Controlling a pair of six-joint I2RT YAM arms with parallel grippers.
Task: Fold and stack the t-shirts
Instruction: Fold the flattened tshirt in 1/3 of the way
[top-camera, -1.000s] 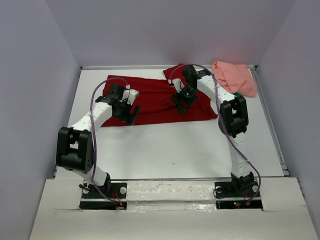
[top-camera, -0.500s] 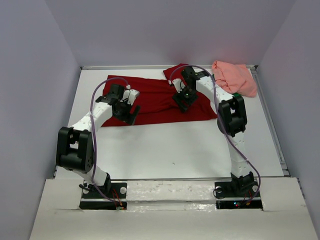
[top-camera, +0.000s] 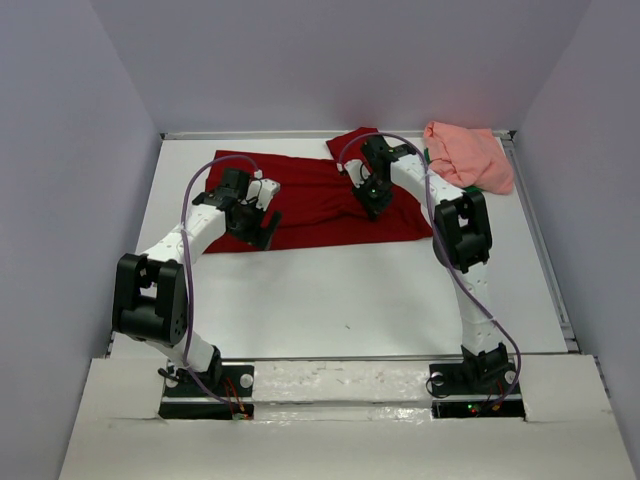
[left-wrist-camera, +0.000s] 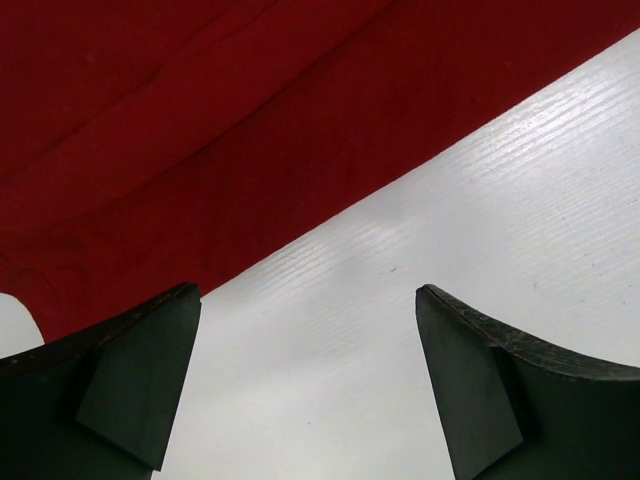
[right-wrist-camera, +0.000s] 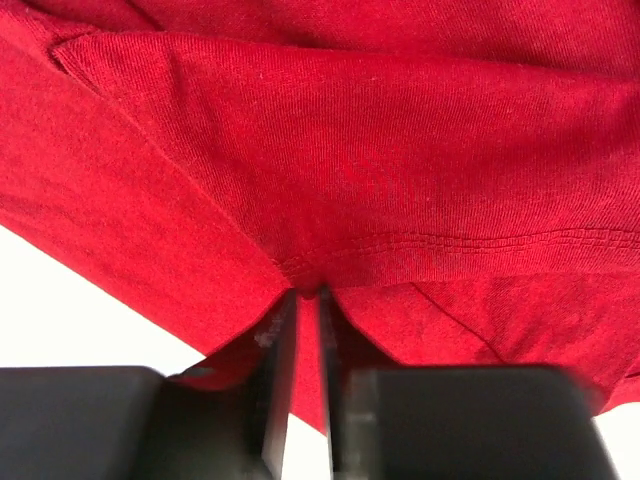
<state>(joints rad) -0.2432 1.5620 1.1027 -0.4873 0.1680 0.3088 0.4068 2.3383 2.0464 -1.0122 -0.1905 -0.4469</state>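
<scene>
A dark red t-shirt (top-camera: 310, 195) lies spread across the back of the white table (top-camera: 340, 290). My right gripper (top-camera: 378, 203) is down on its right half. In the right wrist view that gripper (right-wrist-camera: 308, 295) is shut on a pinched fold at a stitched hem of the red cloth (right-wrist-camera: 350, 150). My left gripper (top-camera: 262, 228) hovers at the shirt's front left edge. In the left wrist view it (left-wrist-camera: 308, 300) is open over bare table (left-wrist-camera: 450, 180), with the red cloth (left-wrist-camera: 200, 130) just beyond its fingertips. A salmon pink t-shirt (top-camera: 468, 155) lies bunched at the back right corner.
A bit of green fabric (top-camera: 477, 188) peeks out under the pink shirt's near edge. Grey walls close in the table on the left, back and right. A metal rail (top-camera: 545, 250) runs along the right edge.
The right gripper has closed on the red shirt's hem and shifted slightly toward the back. The left arm has not moved.
</scene>
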